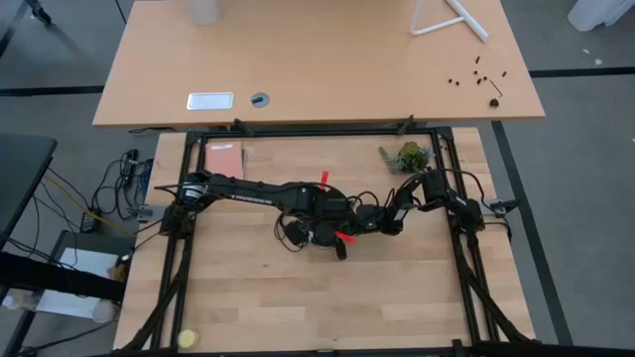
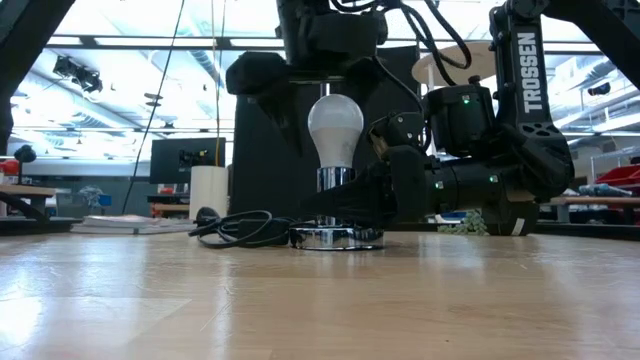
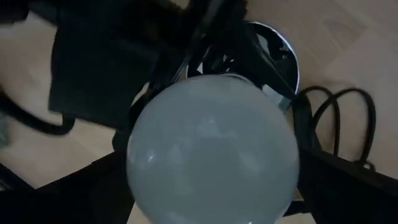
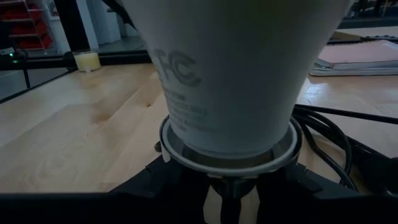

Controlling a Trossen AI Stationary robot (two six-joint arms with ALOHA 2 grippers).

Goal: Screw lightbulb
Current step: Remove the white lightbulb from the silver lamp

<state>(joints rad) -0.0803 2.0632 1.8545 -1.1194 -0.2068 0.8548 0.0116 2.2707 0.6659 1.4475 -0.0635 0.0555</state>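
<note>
Lightbulb [image 2: 335, 128] upright in socket disc [image 2: 336, 238] | left gripper [image 2: 312, 72] above bulb, fingers wide | right gripper [image 2: 345, 200] clamps socket base

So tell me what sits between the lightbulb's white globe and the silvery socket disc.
In the low view, the lightbulb stands upright over the socket disc; between them shows the socket's chrome column, with the right gripper at that neck.

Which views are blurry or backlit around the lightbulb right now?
Left wrist view: the lightbulb fills the frame, soft and out of focus. Right wrist view: its neck is soft, the room behind clearer. Low view: bright ceiling lights backlight the dark arms; the socket disc glints.
</note>
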